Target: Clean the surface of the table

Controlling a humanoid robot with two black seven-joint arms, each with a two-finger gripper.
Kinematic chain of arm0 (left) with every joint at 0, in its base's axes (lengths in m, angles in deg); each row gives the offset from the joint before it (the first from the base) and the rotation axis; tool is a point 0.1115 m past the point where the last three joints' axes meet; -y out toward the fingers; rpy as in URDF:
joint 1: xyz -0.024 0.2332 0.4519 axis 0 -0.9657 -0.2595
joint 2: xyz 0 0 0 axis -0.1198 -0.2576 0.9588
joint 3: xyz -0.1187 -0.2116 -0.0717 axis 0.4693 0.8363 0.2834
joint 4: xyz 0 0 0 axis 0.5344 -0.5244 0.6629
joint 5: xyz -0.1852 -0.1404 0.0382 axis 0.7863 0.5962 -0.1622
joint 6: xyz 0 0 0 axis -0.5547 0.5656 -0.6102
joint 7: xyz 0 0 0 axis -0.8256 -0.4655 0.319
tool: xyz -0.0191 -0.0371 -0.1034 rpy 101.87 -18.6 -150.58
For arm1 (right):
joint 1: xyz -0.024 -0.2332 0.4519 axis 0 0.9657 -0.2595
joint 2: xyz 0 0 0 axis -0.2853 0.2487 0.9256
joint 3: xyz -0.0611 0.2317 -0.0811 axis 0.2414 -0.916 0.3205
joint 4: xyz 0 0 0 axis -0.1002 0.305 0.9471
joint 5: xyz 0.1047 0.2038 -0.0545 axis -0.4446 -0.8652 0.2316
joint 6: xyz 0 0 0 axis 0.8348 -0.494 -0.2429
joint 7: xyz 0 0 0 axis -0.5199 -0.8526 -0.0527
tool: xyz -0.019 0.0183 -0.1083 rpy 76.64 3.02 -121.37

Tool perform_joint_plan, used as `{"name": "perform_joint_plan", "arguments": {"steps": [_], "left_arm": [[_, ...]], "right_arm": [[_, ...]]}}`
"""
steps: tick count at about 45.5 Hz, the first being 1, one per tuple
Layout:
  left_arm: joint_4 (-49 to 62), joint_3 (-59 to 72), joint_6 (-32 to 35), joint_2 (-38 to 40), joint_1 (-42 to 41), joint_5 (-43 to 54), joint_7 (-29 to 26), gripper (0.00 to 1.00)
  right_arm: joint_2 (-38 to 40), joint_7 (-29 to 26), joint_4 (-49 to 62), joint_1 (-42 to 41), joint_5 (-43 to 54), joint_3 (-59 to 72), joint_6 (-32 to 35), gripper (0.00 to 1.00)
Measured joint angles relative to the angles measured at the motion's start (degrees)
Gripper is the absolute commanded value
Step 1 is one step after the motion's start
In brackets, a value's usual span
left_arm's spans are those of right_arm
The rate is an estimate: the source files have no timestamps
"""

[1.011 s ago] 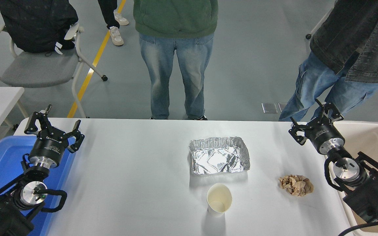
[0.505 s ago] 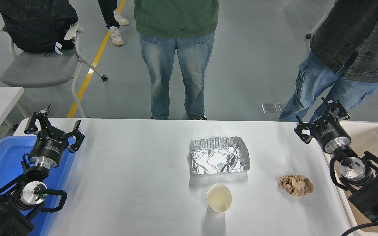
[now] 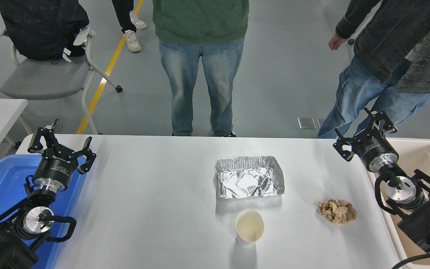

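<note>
Clearly the clearing has not yet begun, I judge, because three pieces of rubbish lie on the table surface (image 3: pixel 144 209), the wide matte white top with rounded corners that fills the lower half of the view, and neither gripper holds anything. Nearest to the camera stands a paper cup (image 3: pixel 249 231), upright and empty, pale cream, a thin round cone shape that can crush easily. To the right of it, a little farther, lies a crumpled brown paper ball (image 3: pixel 337 211), soft and irregular. Behind the cup, apart from it, sits a foil tray (image 3: pixel 249 182), rectangular, shiny and wrinkled, with bent thin walls. The right gripper (image 3: pixel 365 133) hovers at the far right corner with its fingers spread and empty, just beside the beige bin (image 3: pixel 429 157), a smooth plastic tub at the table's right edge. For the next move I think it must come back toward the paper ball, descend over it and close gently. The left gripper (image 3: pixel 60 145) is parked at the left edge, over the blue bin (image 3: pixel 2 183), fingers also spread. At the far side two people stand in jeans.
</note>
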Motion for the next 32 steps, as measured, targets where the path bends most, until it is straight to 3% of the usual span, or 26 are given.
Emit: {"name": "perform_joint_plan", "arguments": {"steps": [14,32], "left_arm": [[0.0,0.0,0.0,0.0,0.0,0.0,0.0,0.99],[0.0,0.0,0.0,0.0,0.0,0.0,0.0,0.99]], "right_arm": [[8.4,-0.1,-14.4,0.9,1.8,2.4,-6.8,1.00],[15.7,-0.8,-30.3,3.3,12.6,5.4,-12.6,1.00]]}}
